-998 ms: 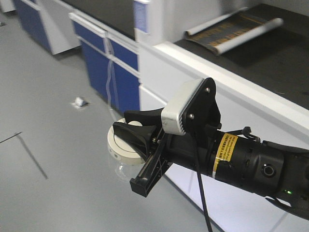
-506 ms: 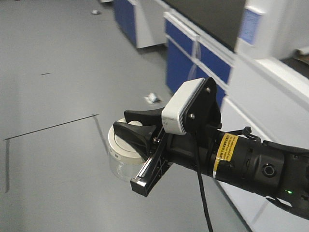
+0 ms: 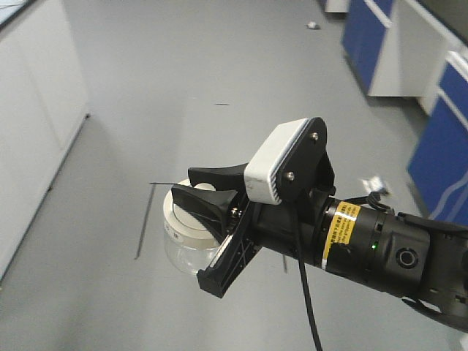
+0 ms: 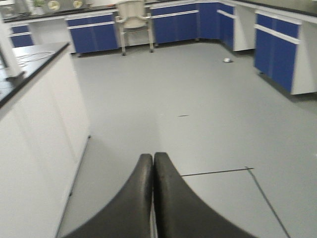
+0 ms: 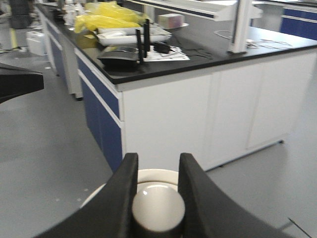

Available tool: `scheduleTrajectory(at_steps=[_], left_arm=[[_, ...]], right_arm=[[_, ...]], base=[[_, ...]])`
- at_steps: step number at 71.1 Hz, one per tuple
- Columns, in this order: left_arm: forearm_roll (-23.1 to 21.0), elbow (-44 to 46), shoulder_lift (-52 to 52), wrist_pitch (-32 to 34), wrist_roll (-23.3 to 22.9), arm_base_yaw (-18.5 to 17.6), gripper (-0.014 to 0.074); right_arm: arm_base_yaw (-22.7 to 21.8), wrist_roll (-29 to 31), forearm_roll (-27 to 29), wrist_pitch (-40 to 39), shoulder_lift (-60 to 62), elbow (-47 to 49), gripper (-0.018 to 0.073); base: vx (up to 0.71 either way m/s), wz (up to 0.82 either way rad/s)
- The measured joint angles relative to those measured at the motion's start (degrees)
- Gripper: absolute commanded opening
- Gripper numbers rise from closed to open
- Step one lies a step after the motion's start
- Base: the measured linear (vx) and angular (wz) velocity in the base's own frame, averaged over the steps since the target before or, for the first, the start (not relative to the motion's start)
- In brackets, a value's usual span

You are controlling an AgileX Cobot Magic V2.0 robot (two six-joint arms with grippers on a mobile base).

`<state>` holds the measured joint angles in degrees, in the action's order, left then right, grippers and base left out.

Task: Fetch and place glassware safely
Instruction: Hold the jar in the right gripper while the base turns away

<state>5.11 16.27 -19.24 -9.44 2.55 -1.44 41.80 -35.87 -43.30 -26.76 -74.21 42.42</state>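
Note:
The glassware (image 3: 181, 228) is a squat clear jar with a cream-white lid, hanging in the air above the grey floor. My right gripper (image 3: 184, 183) is shut on the lid's round knob (image 5: 158, 208), one black finger on each side. The lid's rim (image 5: 154, 175) shows just beyond the knob in the right wrist view. The jar's inside is too blurred to read. My left gripper (image 4: 153, 157) is shut with its pads pressed together and nothing between them, pointing over bare floor.
A white cabinet run (image 3: 33, 117) stands at left and blue cabinets (image 3: 446, 124) at right. A paper scrap (image 3: 376, 184) lies on the floor. A black-topped bench (image 5: 198, 104) with a yellow bag (image 5: 106, 17) stands ahead of the right wrist. A chair (image 4: 133, 17) stands far off.
The whole background has swept across the front view, from benches and blue cabinets to open floor. The right arm and the held jar keep the same place in the frame.

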Motion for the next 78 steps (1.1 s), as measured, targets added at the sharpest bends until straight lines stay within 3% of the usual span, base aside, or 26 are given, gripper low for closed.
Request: scheduleTrajectory(at_steps=[30, 78], left_arm=[[0.0, 0.0, 0.0, -0.1, 0.0, 0.0, -0.0007], [0.0, 0.0, 0.0, -0.4, 0.0, 0.0, -0.0007]], right_arm=[[0.0, 0.0, 0.0, -0.1, 0.0, 0.0, -0.0003], [0.0, 0.0, 0.0, -0.1, 0.0, 0.0, -0.0003]], base=[[0.28, 0.33], [0.39, -0.07]])
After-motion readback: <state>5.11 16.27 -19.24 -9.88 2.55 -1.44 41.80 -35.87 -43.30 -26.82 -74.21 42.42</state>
